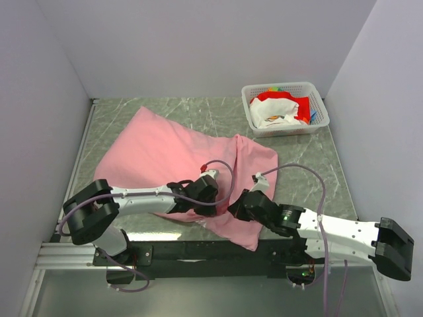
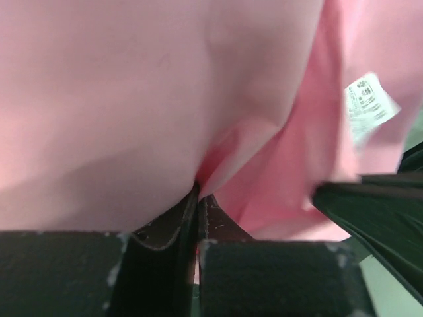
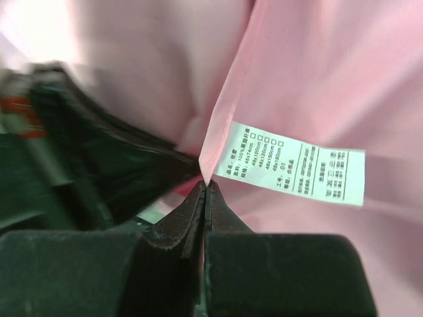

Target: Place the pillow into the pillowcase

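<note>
The pink pillowcase [image 1: 172, 148] lies wrinkled across the table, puffed up at its far left part. The pillow is not in view. My left gripper [image 1: 200, 189] is shut on a fold of the pillowcase [image 2: 132, 99] at its near edge, the jaws pressed together on pink cloth [image 2: 198, 191]. My right gripper [image 1: 239, 206] is shut on a pillowcase edge [image 3: 317, 59] right beside the white sewn label [image 3: 297, 164], which also shows in the left wrist view [image 2: 367, 102]. The two grippers sit close together.
A white plastic basket [image 1: 277, 86] with red and white cloth items stands at the back right. Grey walls close in the table on the left, back and right. A black rail runs along the table's near edge [image 1: 198, 249].
</note>
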`<control>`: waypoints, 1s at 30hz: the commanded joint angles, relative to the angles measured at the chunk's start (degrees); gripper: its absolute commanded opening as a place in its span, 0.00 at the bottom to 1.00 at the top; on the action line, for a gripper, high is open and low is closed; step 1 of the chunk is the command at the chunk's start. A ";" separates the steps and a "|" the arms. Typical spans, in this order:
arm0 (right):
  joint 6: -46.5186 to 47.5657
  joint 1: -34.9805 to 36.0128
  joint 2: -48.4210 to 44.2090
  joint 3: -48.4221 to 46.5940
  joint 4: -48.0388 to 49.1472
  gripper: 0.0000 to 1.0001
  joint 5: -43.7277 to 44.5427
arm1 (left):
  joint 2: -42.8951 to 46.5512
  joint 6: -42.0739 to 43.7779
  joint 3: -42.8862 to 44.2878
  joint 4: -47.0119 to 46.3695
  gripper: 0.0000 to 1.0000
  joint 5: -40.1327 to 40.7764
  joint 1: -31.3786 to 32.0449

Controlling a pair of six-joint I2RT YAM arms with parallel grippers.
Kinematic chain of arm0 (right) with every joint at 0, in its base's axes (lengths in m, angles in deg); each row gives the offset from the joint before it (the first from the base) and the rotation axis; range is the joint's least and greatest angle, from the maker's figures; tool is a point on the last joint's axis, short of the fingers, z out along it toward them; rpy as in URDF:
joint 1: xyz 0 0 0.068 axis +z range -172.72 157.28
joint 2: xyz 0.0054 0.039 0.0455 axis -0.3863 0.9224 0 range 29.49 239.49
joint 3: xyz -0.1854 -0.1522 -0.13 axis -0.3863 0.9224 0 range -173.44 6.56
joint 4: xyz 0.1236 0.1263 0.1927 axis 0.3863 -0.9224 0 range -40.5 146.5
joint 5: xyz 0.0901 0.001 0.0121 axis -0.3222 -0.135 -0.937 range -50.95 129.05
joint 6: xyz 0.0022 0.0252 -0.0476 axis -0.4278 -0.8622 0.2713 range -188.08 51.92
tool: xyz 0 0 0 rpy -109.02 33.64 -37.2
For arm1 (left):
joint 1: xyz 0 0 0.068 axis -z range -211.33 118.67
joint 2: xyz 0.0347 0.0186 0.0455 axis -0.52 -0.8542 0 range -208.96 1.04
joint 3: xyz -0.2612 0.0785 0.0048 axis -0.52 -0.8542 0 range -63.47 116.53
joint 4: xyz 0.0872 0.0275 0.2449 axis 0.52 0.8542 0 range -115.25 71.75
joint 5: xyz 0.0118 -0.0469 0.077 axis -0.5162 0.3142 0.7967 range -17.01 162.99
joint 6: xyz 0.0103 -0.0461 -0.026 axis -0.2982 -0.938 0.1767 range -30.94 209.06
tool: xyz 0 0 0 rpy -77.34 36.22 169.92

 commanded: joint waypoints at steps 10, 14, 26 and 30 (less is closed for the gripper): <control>3.71 2.34 6.40 -10.33 -1.07 0.00 5.66 | 3.54 4.77 -1.39 3.13 0.38 -6.90 0.67; 4.51 2.51 12.20 -11.31 3.75 0.00 3.99 | 8.02 3.63 -2.71 4.53 0.54 -6.28 0.75; 4.86 2.78 26.09 -10.77 12.91 0.07 -3.22 | 26.74 -6.82 -7.28 10.85 0.79 4.24 0.23; 5.91 3.13 24.98 -12.27 8.79 0.29 -3.04 | 32.89 -7.97 -6.58 12.96 0.83 7.07 -1.53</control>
